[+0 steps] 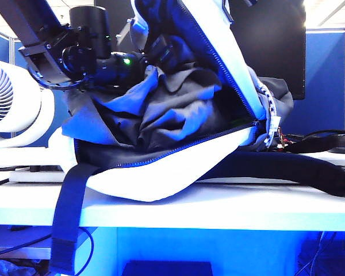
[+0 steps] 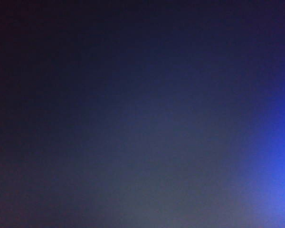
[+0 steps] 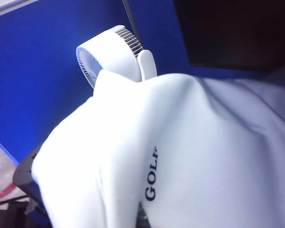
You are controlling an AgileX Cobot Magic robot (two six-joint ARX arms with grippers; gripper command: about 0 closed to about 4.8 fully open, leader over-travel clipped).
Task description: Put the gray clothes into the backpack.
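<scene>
The gray clothes (image 1: 161, 109) are seen bunched inside the open backpack (image 1: 161, 178). The left gripper (image 1: 139, 60) is buried in them, its opening impossible to tell. The right gripper is unseen, recorded closed; whether the raised flap is held cannot be told.

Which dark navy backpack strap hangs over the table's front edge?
The flat webbing strap at left hangs down; the padded strap at right lies along the white table.

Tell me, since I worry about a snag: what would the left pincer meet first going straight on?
Probably the gray clothes in the open backpack. Its tips are hidden among the folds, and its own camera shows only dark blur, so depth is uncertain.
</scene>
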